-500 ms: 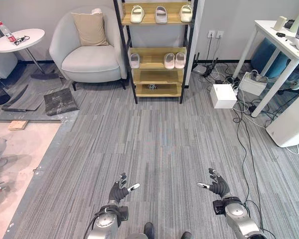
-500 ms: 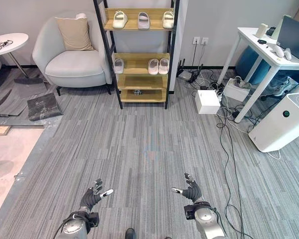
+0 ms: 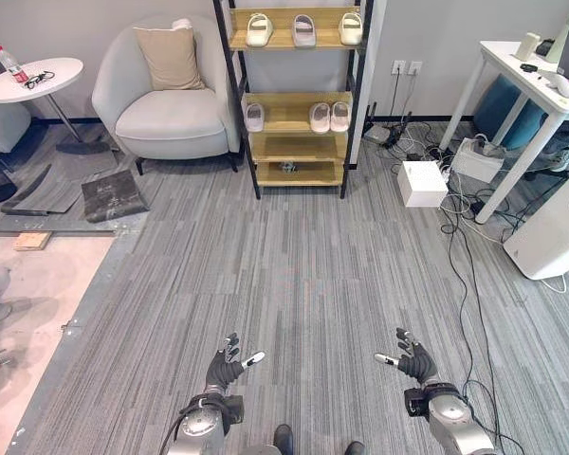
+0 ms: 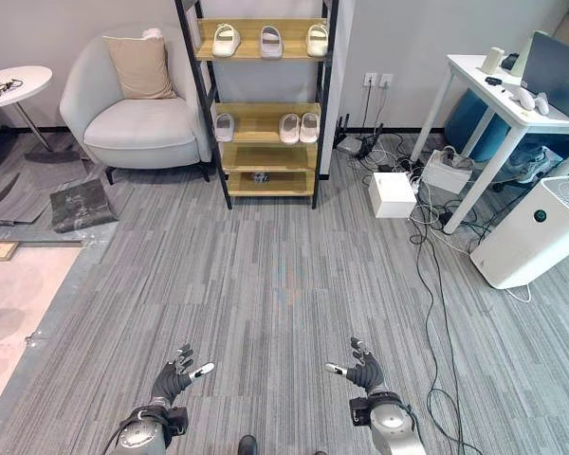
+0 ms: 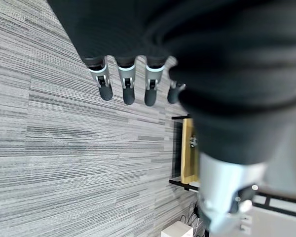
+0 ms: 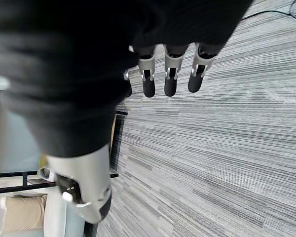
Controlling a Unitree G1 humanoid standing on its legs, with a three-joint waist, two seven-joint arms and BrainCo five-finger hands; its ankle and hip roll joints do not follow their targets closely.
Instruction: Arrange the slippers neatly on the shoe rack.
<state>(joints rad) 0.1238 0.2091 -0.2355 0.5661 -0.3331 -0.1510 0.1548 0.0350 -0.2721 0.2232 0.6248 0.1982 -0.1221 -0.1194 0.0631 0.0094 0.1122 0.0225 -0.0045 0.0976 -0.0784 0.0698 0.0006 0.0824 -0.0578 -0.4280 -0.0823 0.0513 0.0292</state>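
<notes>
Slippers [image 3: 302, 29] on rack [image 3: 297, 100] shelves, spacing uneven; tidying left. Left hand [image 3: 224, 369] and right hand [image 3: 416, 360] well short of rack, fingers spread, holding nothing.

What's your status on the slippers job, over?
Left hand and right hand open, empty, low over the carpet. Slippers sit on the shoe rack, across the room. Cables trail on the floor to the right.

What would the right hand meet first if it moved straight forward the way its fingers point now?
Probably nothing soon: the open right hand points over bare grey carpet; the black-framed wooden shoe rack stands far ahead, slightly left.
</notes>
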